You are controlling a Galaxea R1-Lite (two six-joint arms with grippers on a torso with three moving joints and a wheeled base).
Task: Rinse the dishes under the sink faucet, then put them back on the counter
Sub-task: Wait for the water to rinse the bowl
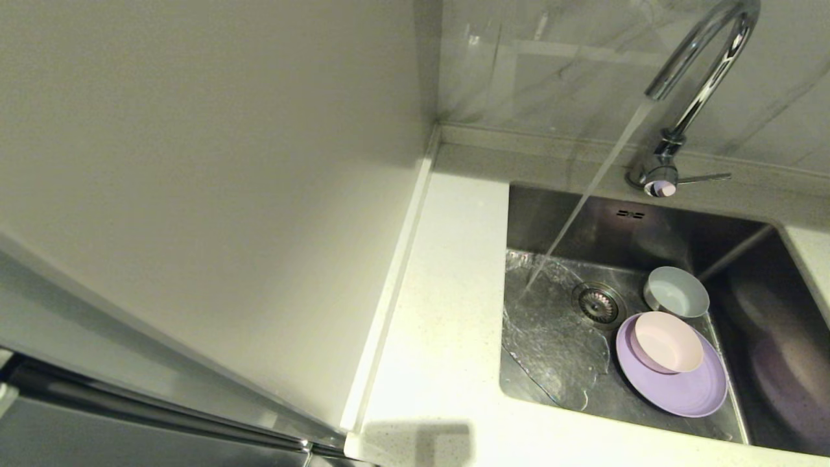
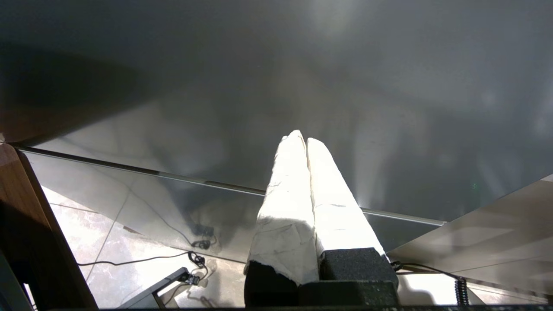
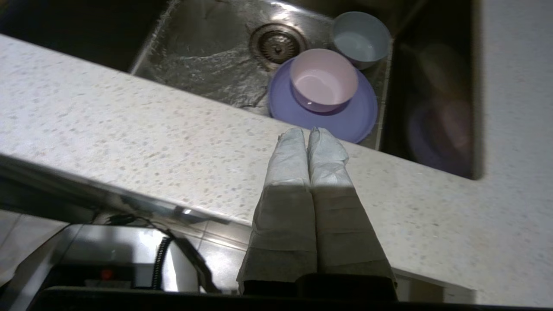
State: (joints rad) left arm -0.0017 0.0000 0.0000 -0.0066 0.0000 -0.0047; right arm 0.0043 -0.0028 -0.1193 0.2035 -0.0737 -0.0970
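Observation:
In the steel sink [image 1: 648,227] [image 3: 203,56] lies a lavender plate [image 1: 681,389] [image 3: 358,116] with a pink bowl [image 1: 668,342] [image 3: 323,80] on it. A pale blue-white bowl [image 1: 677,292] [image 3: 360,39] stands just behind, beside the drain strainer [image 1: 598,303] [image 3: 276,41]. Water runs from the chrome faucet [image 1: 703,71] onto the sink floor left of the drain, away from the dishes. My right gripper [image 3: 307,129] is shut and empty, above the front strip of the counter [image 3: 142,134] [image 1: 441,324], short of the plate. My left gripper [image 2: 304,138] is shut and empty, low before a grey cabinet front. Neither gripper shows in the head view.
A plain cream wall panel [image 1: 194,181] rises along the counter's left side. The faucet's thin lever handle [image 1: 703,177] points right at its base. The dark side wall of the basin [image 1: 778,337] lies right of the dishes. Cables lie on the tiled floor [image 2: 129,246].

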